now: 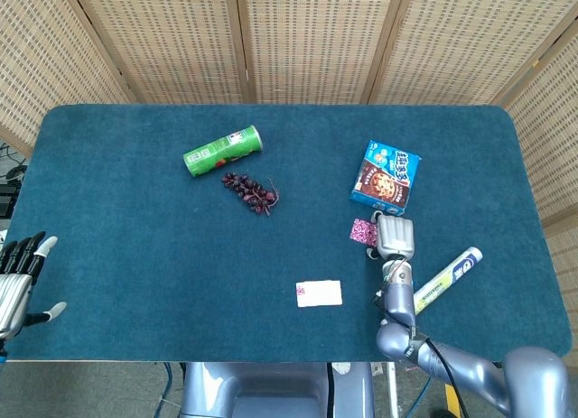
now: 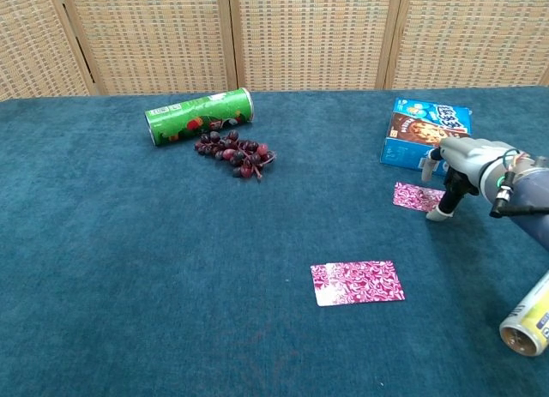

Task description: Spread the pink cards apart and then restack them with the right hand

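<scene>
The two pink cards lie well apart (spreading looks done): near card (image 2: 357,282) alone, far card (image 2: 418,196) under my right robot hand (image 2: 455,167) fingertip, not grasped, restacking remains.

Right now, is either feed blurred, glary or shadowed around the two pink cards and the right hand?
Head view: soft light, but glare washes the near pink card almost white; the far pink card is small and partly hidden by the right hand. Chest view: sharp, the near pink card shows its pattern clearly; only a faint shadow under the hand; the tube at the right edge is cropped.
</scene>
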You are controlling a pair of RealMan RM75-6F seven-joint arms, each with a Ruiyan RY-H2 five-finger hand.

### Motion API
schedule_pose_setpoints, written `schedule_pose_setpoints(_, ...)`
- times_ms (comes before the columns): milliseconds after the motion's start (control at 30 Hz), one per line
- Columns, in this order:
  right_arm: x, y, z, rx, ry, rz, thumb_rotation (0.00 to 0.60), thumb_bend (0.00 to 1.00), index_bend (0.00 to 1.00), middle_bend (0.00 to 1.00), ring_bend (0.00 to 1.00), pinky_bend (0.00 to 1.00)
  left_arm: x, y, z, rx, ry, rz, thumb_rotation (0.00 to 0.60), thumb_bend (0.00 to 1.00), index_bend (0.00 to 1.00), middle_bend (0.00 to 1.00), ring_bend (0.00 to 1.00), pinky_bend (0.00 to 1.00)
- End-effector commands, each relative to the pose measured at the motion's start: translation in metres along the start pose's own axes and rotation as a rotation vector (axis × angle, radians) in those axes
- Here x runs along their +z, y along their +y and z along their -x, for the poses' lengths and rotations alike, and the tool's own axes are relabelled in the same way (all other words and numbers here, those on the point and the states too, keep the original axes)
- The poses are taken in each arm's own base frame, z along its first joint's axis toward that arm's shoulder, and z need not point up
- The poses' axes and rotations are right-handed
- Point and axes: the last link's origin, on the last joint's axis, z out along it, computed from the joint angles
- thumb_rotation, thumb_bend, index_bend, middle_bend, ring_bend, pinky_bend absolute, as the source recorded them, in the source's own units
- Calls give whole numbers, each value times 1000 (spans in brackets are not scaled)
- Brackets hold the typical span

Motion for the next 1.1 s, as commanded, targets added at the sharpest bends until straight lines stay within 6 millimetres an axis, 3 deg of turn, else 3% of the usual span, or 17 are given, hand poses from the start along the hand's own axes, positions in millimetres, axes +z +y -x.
schedule_pose_setpoints(33,2,-2,0,-4,-5,5,600,208,327,854,839,1000,0,0,0,0,1,0,600,46,0,0,0,0)
schedule_pose_setpoints(1100,15,-3,-1,-6,-105,52,600,232,360,854,840,1000,0,0,0,-3,5,-2,600,47,0,0,0,0)
